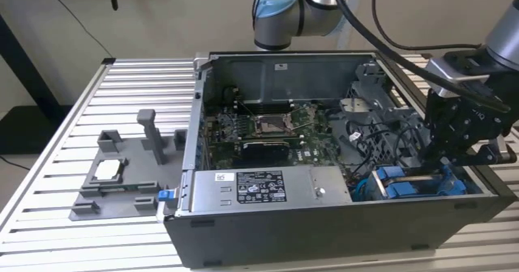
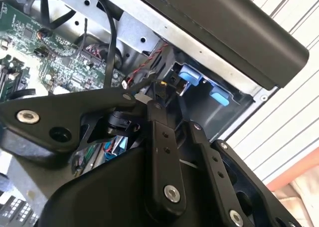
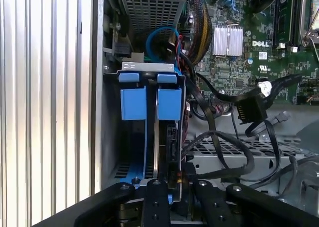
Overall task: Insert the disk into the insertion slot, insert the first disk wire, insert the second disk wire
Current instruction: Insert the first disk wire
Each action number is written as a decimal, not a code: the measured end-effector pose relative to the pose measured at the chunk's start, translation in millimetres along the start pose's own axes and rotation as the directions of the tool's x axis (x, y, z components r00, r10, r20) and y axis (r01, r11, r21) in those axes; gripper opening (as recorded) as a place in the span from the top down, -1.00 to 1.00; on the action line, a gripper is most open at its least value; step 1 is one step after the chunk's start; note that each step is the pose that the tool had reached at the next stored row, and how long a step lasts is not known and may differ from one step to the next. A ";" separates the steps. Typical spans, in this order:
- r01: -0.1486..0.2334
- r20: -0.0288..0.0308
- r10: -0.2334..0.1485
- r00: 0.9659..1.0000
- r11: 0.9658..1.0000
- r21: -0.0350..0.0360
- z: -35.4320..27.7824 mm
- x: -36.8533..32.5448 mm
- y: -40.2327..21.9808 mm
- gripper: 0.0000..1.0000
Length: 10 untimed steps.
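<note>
1. Hanging over the corner of the case [image 1: 341,235] on the exterior view's right, my claw [image 1: 448,163] sits right at the mouth of the slot [image 3: 147,66].
2. The disk [image 3: 167,112] stands on edge inside that slot, blue carrier and all. I judge it seated, so the first step looks done.
3. It lies straight ahead of my claw. Its long axis runs away from me, in line with my reach, and its near end is just beside me.
4. My claw is partly open, but whether it has hold of anything, I cannot tell, because dark parts crowd together there.
5. A black plug [image 3: 247,107] on its cable lies loose over the cage [image 3: 294,159], well apart from the disk. I judge at least one wire is not yet in.
</note>
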State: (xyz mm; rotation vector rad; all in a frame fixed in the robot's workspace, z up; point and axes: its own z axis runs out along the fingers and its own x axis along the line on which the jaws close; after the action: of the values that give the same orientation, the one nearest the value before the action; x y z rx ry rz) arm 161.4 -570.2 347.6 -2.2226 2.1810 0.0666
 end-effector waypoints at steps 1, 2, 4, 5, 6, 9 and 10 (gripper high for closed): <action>0.000 0.000 0.000 1.000 1.000 0.000 -3.0 -0.2 0.0 0.47; 0.000 0.000 0.000 1.000 1.000 0.000 -5.1 -0.3 0.1 0.47; 0.000 0.000 0.000 1.000 1.000 0.000 -10.3 -0.6 0.3 0.47; 0.000 0.000 0.000 1.000 1.000 0.000 -12.7 -0.7 0.3 0.47; 0.000 0.000 0.000 1.000 1.000 0.000 -15.6 -0.9 0.3 0.47; 0.000 0.000 0.000 1.000 1.000 0.000 -24.4 -1.5 0.5 0.47; 0.000 0.000 0.000 1.000 1.000 0.000 -26.9 -1.7 0.6 0.47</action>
State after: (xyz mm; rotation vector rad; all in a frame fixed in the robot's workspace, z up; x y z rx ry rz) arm 161.1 -569.8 374.5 -2.2227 2.1811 0.0663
